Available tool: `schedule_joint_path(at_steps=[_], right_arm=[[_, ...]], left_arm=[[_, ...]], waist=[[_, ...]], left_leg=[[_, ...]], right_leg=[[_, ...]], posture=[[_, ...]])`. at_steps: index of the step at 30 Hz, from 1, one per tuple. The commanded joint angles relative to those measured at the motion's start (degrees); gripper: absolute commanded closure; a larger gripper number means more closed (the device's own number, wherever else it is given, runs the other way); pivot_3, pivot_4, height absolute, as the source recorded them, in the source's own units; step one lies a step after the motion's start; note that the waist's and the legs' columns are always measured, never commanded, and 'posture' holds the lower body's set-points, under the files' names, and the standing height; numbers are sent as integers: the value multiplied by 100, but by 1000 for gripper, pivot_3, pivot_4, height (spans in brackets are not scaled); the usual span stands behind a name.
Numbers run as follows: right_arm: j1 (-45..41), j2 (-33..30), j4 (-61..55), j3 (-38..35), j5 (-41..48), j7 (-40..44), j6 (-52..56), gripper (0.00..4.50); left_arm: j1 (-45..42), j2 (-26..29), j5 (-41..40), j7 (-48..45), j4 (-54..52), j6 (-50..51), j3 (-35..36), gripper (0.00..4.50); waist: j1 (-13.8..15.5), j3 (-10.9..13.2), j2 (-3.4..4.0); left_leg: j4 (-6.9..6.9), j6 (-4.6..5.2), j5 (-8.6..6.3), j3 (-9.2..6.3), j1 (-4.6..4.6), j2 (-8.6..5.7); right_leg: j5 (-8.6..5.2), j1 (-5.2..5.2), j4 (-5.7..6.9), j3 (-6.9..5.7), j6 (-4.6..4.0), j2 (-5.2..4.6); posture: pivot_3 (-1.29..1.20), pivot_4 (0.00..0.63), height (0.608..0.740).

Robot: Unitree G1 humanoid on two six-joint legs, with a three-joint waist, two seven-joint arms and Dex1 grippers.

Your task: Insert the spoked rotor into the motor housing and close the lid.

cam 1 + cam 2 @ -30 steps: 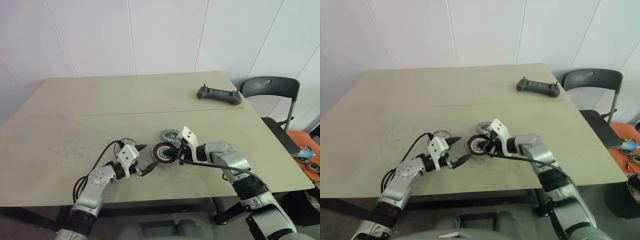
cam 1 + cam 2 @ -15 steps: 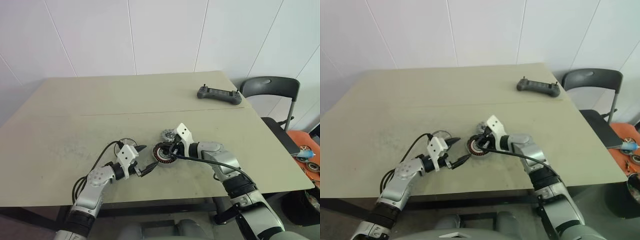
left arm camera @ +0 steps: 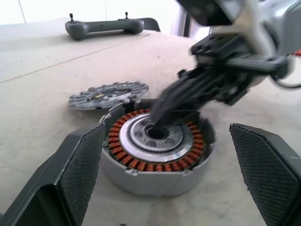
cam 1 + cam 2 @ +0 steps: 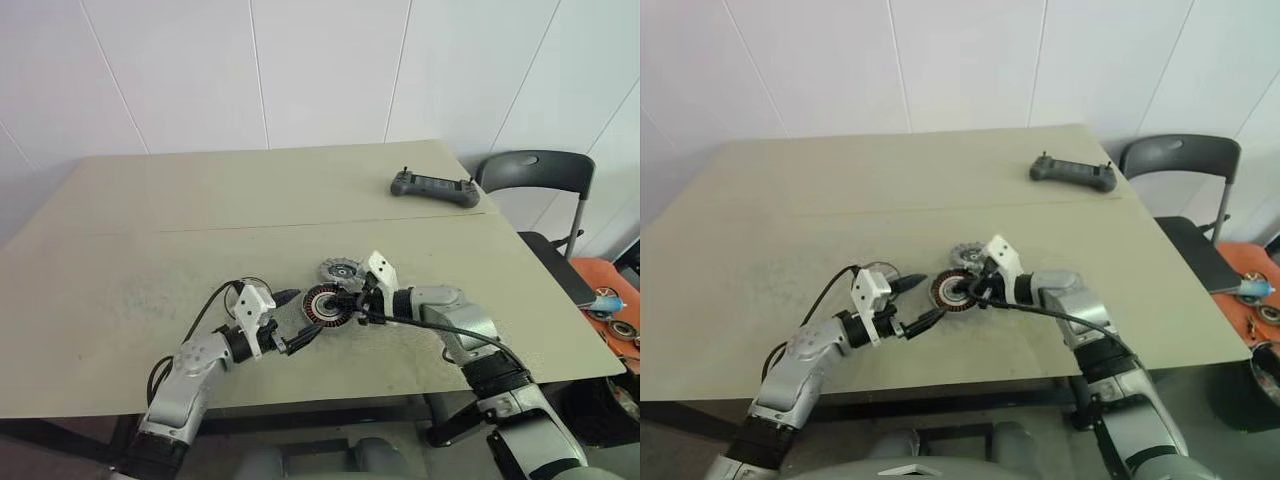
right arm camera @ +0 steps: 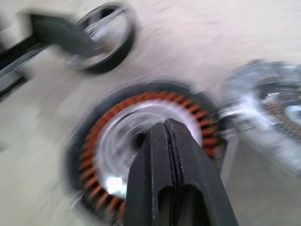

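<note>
- Motor housing lies flat on the bench, near the front edge between the two arms, copper windings and pale centre facing up.
- Spoked rotor lies flat on the bench just behind the housing, its rim close against the housing's far side – neither part has changed place since a second ago.
- Right gripper has its jaws pressed together into one black point, and that point sits over the hole in the housing's pale hub; whether it touches the hub cannot be told.
- Against half a second ago the right forearm has swung back outward, lying much as it did a second ago, with the jaw tips back at the housing's centre from over its far rim.
- Left gripper has its jaws spread wide, empty, aimed at the housing from the near left – in its wrist view the two black fingers frame the housing on both sides without touching it.
- The left gripper has risen a little since a second ago.
- A small dark ring lies on the bench beside the left gripper.
- A gray handheld controller lies well apart at the bench's far right, where it was before.
- A dark chair stands past the bench's right end.
</note>
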Motion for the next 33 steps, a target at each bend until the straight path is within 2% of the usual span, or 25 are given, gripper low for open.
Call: schedule_joint_path(at_steps=[1,7,10,14,19,22,26,33], right_arm=[[-260,73,-305,-101,250,129,78,4491],[-553,202,69,45,102,124,-112,4491],[-677,281,129,153,150,349,-148,4491],[-767,291,205,347,96,644,-253,4491],[-869,276,341,387,41,818,-386,4491],[-901,136,42,369,171,1128,-284,4491],[-980,-54,84,288,72,1177,-370,4491],[-977,-149,180,279,38,1124,-457,4491]], left_arm=[[-36,-15,-530,102,-576,478,283,0],[-72,-99,-1095,561,-451,1159,921,0],[-374,-198,-1847,954,-108,1462,1852,0],[-875,51,-2695,1284,535,1883,3021,0],[-1197,461,-3344,1399,1361,2529,3840,0],[-1155,640,-3400,1195,1713,3013,3790,0],[-1052,400,-3286,1133,1970,3257,3611,0],[-939,294,-2733,897,2445,3185,3192,0]], waist=[[-30,6,3],[-55,8,7],[-51,8,6],[-56,9,3],[-64,9,2],[-45,9,0],[-47,8,-2],[-56,7,-1]], left_leg=[[-1,0,0,0,-5,0],[-2,2,1,-2,-39,0],[2,3,2,-5,-36,0],[10,3,2,-16,-27,1],[7,2,2,-14,-29,-3],[7,2,2,-17,-37,-4],[10,1,2,-20,-38,-6],[5,0,3,-20,-30,-4]], right_leg=[[0,-1,-5,0,0,0],[3,-35,6,0,3,8],[2,-39,23,-2,3,12],[2,-31,32,-15,2,16],[2,-27,23,-15,3,10],[3,-31,23,-16,4,8],[2,-29,23,-17,2,5],[3,-30,30,-17,0,10]], posture=[[0,0,740],[0,0,740],[0,0,740],[0,0,740],[0,0,740],[0,0,740],[0,0,740],[0,0,740]])
